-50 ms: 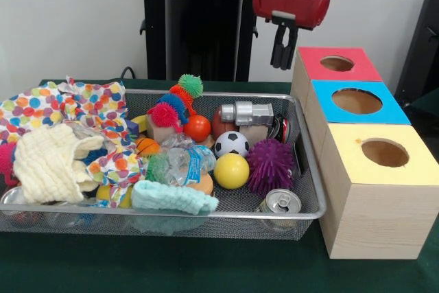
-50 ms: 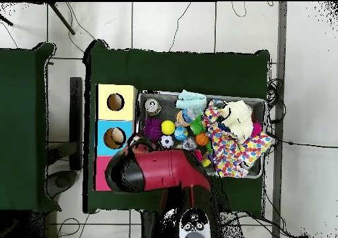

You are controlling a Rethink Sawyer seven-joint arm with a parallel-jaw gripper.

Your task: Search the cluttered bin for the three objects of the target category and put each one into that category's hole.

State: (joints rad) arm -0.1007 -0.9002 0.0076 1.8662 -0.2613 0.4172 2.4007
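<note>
The wire mesh bin (image 1: 312, 190) holds a jumble. Balls in it: a soccer ball (image 1: 232, 143), a yellow ball (image 1: 231, 171), a purple spiky ball (image 1: 269, 165), a red ball (image 1: 197, 128) and a small orange ball (image 1: 145, 147). A crushed plastic bottle (image 1: 175, 165) and a can (image 1: 280, 202) lie near the front. My gripper (image 1: 283, 51) hangs empty above the bin's far right corner, beside the red box (image 1: 312, 66), fingers close together. In the overhead view the arm (image 2: 165, 171) hides the gripper.
Three wooden boxes with round holes stand right of the bin: red-topped, blue-topped (image 1: 384, 109) and yellow-topped (image 1: 346, 149). A polka-dot cloth (image 1: 48, 104), a cream cloth (image 1: 48, 162) and a teal cloth (image 1: 171, 197) fill the left and front. A spiky caterpillar toy (image 1: 177, 104) and a silver object (image 1: 245, 113) sit at the back.
</note>
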